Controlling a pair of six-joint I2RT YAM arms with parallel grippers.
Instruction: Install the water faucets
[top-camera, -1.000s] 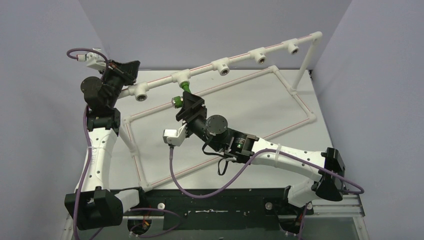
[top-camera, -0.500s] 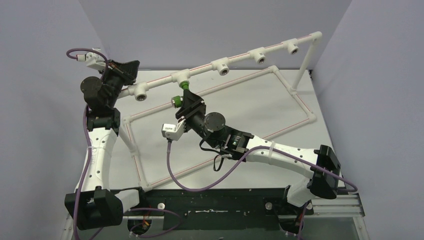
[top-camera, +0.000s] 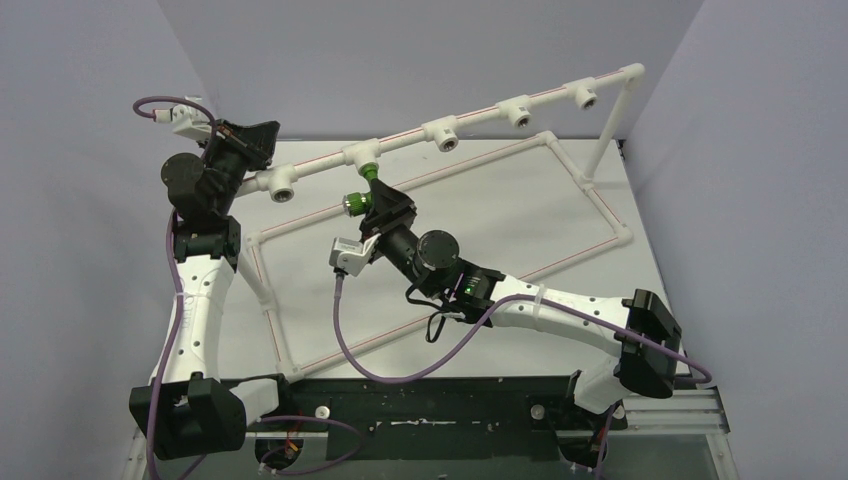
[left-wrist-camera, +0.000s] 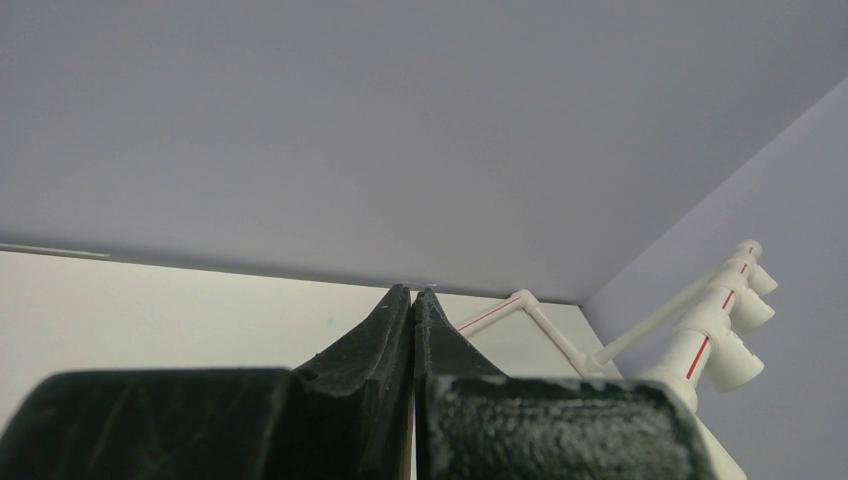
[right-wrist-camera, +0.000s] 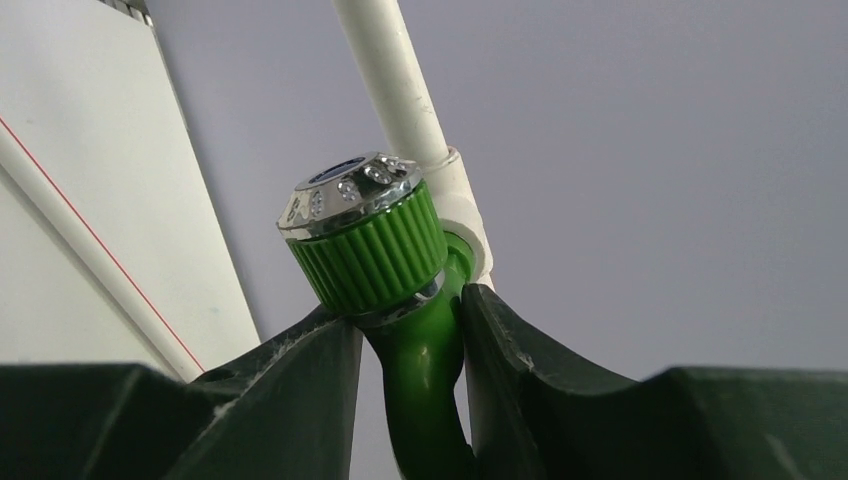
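The right gripper (top-camera: 378, 200) is clamped on the green faucet (right-wrist-camera: 420, 375). Its two fingers (right-wrist-camera: 300, 375) press the smooth neck from both sides, and the ribbed knob (right-wrist-camera: 368, 255) with its silver cap stands just above the jaws, free of them. I think the neck was chosen because it is narrow and gives a firm hold, so that a turn of the wrist can turn the whole faucet. Just beyond the jaws the far end of the faucet meets a white tee fitting (right-wrist-camera: 465, 215) on the pipe rail (right-wrist-camera: 385, 60). This looks like the threaded end being screwed into the tee. The thread itself is hidden, so I cannot tell how deep it sits. The left gripper (left-wrist-camera: 413, 295) has its jaws pressed together with nothing between them. The rail lies to the right of these jaws and beyond them. Whether this gripper touches the rail's end I cannot tell; it may be there to steady the frame.
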